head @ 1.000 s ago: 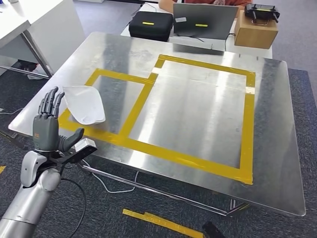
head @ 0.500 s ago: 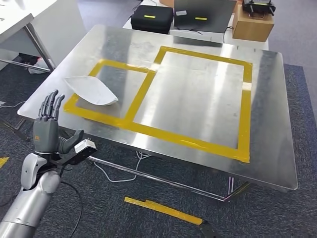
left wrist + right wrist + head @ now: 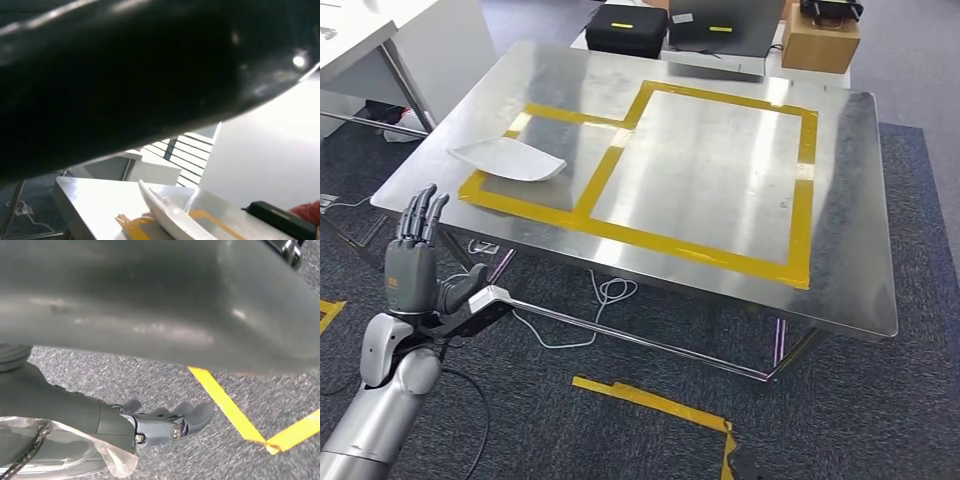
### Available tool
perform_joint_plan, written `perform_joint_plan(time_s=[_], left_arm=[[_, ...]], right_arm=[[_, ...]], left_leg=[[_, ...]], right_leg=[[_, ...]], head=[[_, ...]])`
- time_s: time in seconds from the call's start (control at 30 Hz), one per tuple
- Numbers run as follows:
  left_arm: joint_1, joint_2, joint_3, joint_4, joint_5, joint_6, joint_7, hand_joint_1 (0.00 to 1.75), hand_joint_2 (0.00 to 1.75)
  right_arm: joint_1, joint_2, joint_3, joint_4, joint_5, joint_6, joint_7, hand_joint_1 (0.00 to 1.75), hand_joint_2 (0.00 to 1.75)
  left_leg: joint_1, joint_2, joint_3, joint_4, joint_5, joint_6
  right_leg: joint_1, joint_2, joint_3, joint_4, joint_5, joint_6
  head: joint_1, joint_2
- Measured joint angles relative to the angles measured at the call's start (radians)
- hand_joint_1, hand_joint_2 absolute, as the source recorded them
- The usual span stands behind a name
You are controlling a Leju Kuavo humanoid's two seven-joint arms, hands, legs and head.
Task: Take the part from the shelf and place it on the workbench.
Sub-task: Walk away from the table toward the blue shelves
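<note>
The white curved part (image 3: 509,160) lies on the steel workbench (image 3: 848,200), across the edge of the smaller yellow-taped square at its left end. My left hand (image 3: 414,270) is raised in front of the bench's near left corner, well short of the part, fingers spread upward and holding nothing. In the left wrist view the part (image 3: 170,215) rests on the bench top (image 3: 86,200). My right hand (image 3: 170,422) hangs over grey carpet with its fingers stretched out and nothing in them.
Two black cases (image 3: 637,28) and a cardboard box (image 3: 820,38) stand behind the bench. A white table (image 3: 365,40) is at the far left. Cables (image 3: 610,295) lie under the bench, and yellow tape (image 3: 652,402) marks the carpet.
The whole picture has shifted: the camera has moved back from the bench, which now sits farther off. My left hand keeps its raised, spread pose. The part has turned and now lies flatter on the bench.
</note>
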Motion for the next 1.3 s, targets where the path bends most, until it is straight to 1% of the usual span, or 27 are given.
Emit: perform_joint_plan(time_s=[0.07,0.1,0.17,0.23,0.27,0.3,0.37,0.43,0.47,0.53,0.6,0.63,0.7,0.73,0.77,0.8,0.83,0.87,0.9,0.93,1.0,1.03,1.1,1.17,1.23,1.27,1.3], left_arm=[[0.002,0.000,0.000,-0.003,0.000,0.000,-0.001,0.00,0.00],[0.003,-0.001,0.000,-0.003,0.000,0.000,-0.001,0.00,0.00],[0.004,-0.001,0.000,-0.003,0.000,-0.001,-0.001,0.00,0.00],[0.005,-0.002,0.000,-0.004,0.000,-0.002,-0.001,0.00,0.00],[0.007,-0.002,0.000,-0.004,0.000,-0.002,-0.001,0.00,0.00],[0.008,-0.002,0.000,-0.004,0.000,-0.003,-0.001,0.00,0.00],[0.012,-0.002,0.000,-0.004,0.001,-0.003,-0.002,0.00,0.00],[0.016,-0.002,0.000,-0.008,0.004,-0.003,-0.004,0.00,0.00],[0.018,-0.002,0.000,-0.012,0.006,-0.003,-0.005,0.00,0.00],[0.020,-0.002,0.000,-0.020,0.009,-0.003,-0.006,0.00,0.00],[0.026,-0.002,0.000,-0.023,0.012,-0.003,-0.007,0.00,0.00],[0.030,-0.001,0.000,-0.025,0.014,-0.003,-0.007,0.00,0.00],[0.039,0.002,0.001,-0.028,0.017,-0.005,-0.007,0.00,0.00],[0.045,0.004,0.001,-0.031,0.019,-0.006,-0.008,0.00,0.00],[0.053,0.005,0.001,-0.034,0.020,-0.009,-0.009,0.00,0.00],[0.064,0.005,0.002,-0.039,0.023,-0.012,-0.009,0.00,0.00],[0.075,0.006,0.002,-0.044,0.026,-0.017,-0.011,0.00,0.00],[0.088,0.006,0.003,-0.050,0.033,-0.023,-0.013,0.00,0.00],[0.101,0.005,0.005,-0.056,0.045,-0.031,-0.017,0.00,0.00],[0.116,0.004,0.006,-0.063,0.064,-0.041,-0.023,0.00,0.00],[0.154,-0.003,0.012,-0.073,0.117,-0.063,-0.040,0.00,0.00],[0.178,-0.010,0.015,-0.074,0.146,-0.073,-0.051,0.00,0.00],[0.227,-0.028,0.024,-0.063,0.205,-0.090,-0.079,0.00,0.00],[0.267,-0.053,0.035,-0.024,0.264,-0.097,-0.125,0.00,0.00],[0.300,-0.076,0.049,0.028,0.302,-0.094,-0.171,0.00,0.00],[0.314,-0.084,0.054,0.048,0.310,-0.093,-0.186,0.00,0.00],[0.324,-0.090,0.057,0.064,0.313,-0.092,-0.194,0.00,0.00]], right_arm=[[0.000,0.000,0.000,0.000,0.000,-0.001,0.000,0.00,0.00],[0.002,-0.001,0.000,0.000,0.000,-0.001,0.000,0.00,0.00],[0.004,-0.001,0.000,0.000,0.000,-0.001,0.000,0.00,0.00],[0.004,-0.001,0.000,0.000,0.001,-0.001,0.000,0.00,0.00],[0.004,-0.001,0.000,0.000,0.001,-0.001,0.000,0.00,0.00],[0.003,-0.001,0.000,0.000,0.001,-0.001,0.000,0.00,0.00],[0.003,-0.002,0.000,0.000,0.001,-0.001,0.000,0.00,0.00],[0.000,-0.002,0.000,0.000,0.002,0.000,0.000,0.00,0.00],[-0.002,-0.002,0.000,0.000,0.002,0.000,0.000,0.00,0.00],[-0.005,-0.002,0.000,0.000,0.003,0.000,0.000,0.00,0.00],[-0.003,-0.001,0.000,0.000,0.003,0.001,0.000,0.00,0.00],[-0.001,0.000,0.000,0.000,0.003,0.002,0.000,0.00,0.00],[0.000,0.001,0.000,0.000,0.005,0.002,0.000,0.00,0.00],[0.000,0.001,0.000,0.000,0.005,0.002,0.000,0.00,0.00],[0.000,0.001,0.000,0.000,0.006,0.003,0.000,0.00,0.00],[0.000,0.001,0.000,0.000,0.006,0.003,0.000,0.00,0.00],[0.001,0.001,0.000,0.000,0.006,0.003,0.000,0.00,0.00],[0.001,0.001,0.000,0.000,0.006,0.003,0.000,0.00,0.00],[0.001,0.001,0.000,0.000,0.006,0.002,-0.001,0.00,0.00],[0.001,0.001,-0.001,0.000,0.005,0.001,-0.001,0.00,0.00],[0.001,0.002,-0.003,0.000,0.002,-0.004,-0.006,0.00,0.00],[0.001,0.002,-0.004,0.000,-0.002,-0.007,-0.010,0.00,0.00],[0.004,0.002,-0.010,0.000,-0.012,-0.011,-0.019,0.00,0.00],[0.011,0.003,-0.021,0.001,-0.024,-0.015,-0.028,0.00,0.00],[0.015,0.006,-0.029,0.001,-0.031,-0.017,-0.035,0.00,0.00],[0.016,0.008,-0.032,0.001,-0.033,-0.018,-0.036,0.00,0.00],[0.017,0.009,-0.034,0.001,-0.034,-0.018,-0.037,0.00,0.00]], left_leg=[[-0.004,0.000,0.000,-0.023,0.006,0.013],[-0.005,0.002,-0.009,-0.026,0.017,0.022],[-0.005,0.007,-0.034,-0.030,0.042,0.040],[-0.010,0.008,-0.067,-0.028,0.066,0.050],[-0.013,0.008,-0.084,-0.027,0.079,0.051],[-0.016,0.008,-0.102,-0.025,0.092,0.052],[-0.019,0.008,-0.136,-0.020,0.116,0.051],[-0.021,0.008,-0.164,-0.012,0.135,0.046],[-0.022,0.009,-0.174,-0.008,0.145,0.043],[-0.023,0.010,-0.186,-0.005,0.166,0.034],[-0.021,0.009,-0.193,-0.006,0.178,0.022],[-0.019,0.008,-0.199,0.003,0.159,0.015],[-0.012,0.005,-0.219,0.080,0.063,0.000],[-0.008,0.005,-0.230,0.143,0.007,-0.006],[-0.003,0.004,-0.238,0.210,-0.029,-0.011],[0.000,0.004,-0.239,0.261,-0.039,-0.015],[0.004,0.004,-0.228,0.285,-0.024,-0.018],[0.007,0.004,-0.203,0.277,0.004,-0.020],[0.010,0.004,-0.160,0.231,0.030,-0.021],[0.011,0.004,-0.105,0.160,0.036,-0.021],[0.009,0.003,-0.014,0.027,0.015,-0.012],[0.005,0.003,0.005,-0.007,0.002,-0.005],[0.000,0.005,-0.003,-0.020,0.011,0.014],[-0.001,0.009,-0.025,-0.024,0.033,0.034],[-0.004,0.011,-0.056,-0.025,0.058,0.047],[-0.007,0.011,-0.073,-0.024,0.071,0.051],[-0.011,0.011,-0.092,-0.023,0.084,0.052]], right_leg=[[-0.003,0.000,-0.006,-0.005,0.018,0.015],[-0.005,0.001,-0.013,-0.001,0.012,0.020],[-0.008,0.002,-0.039,0.054,-0.057,0.026],[-0.008,0.003,-0.072,0.175,-0.160,0.027],[-0.007,0.003,-0.080,0.233,-0.188,0.027],[-0.006,0.003,-0.077,0.271,-0.191,0.026],[-0.001,0.003,-0.027,0.256,-0.142,0.021],[0.005,0.002,0.083,0.130,-0.110,0.011],[0.008,0.002,0.138,0.055,-0.119,0.007],[0.013,0.002,0.191,-0.034,-0.143,-0.001],[0.012,0.000,0.178,-0.045,-0.134,-0.011],[0.010,-0.002,0.168,-0.046,-0.123,-0.018],[0.007,-0.006,0.149,-0.047,-0.099,-0.029],[0.006,-0.007,0.137,-0.046,-0.086,-0.032],[0.006,-0.007,0.125,-0.044,-0.074,-0.032],[0.006,-0.007,0.109,-0.042,-0.062,-0.030],[0.006,-0.007,0.092,-0.038,-0.051,-0.028],[0.005,-0.007,0.074,-0.033,-0.041,-0.025],[0.004,-0.007,0.057,-0.026,-0.033,-0.021],[0.005,-0.007,0.044,-0.018,-0.027,-0.017],[0.005,-0.005,0.027,-0.007,-0.015,-0.005],[0.004,-0.004,0.023,-0.006,-0.008,0.003],[-0.001,-0.003,0.016,-0.007,0.003,0.019],[-0.005,-0.001,-0.005,0.025,-0.047,0.029],[-0.005,0.000,-0.042,0.131,-0.152,0.030],[-0.005,0.000,-0.058,0.197,-0.193,0.030],[-0.004,0.000,-0.065,0.253,-0.210,0.028]], head=[[0.000,0.000],[0.000,0.000],[0.004,0.000],[0.006,0.000],[0.007,0.000],[0.006,0.000],[0.006,0.000],[0.007,0.000],[0.006,0.000],[0.005,0.000],[0.006,0.000],[0.006,0.000],[0.004,0.000],[0.003,0.000],[0.002,0.000],[0.002,0.000],[0.002,0.000],[0.002,0.000],[0.002,0.000],[0.002,0.000],[0.003,0.000],[0.003,0.000],[0.003,0.000],[0.006,0.000],[0.009,0.000],[0.010,0.000],[0.010,0.000]])
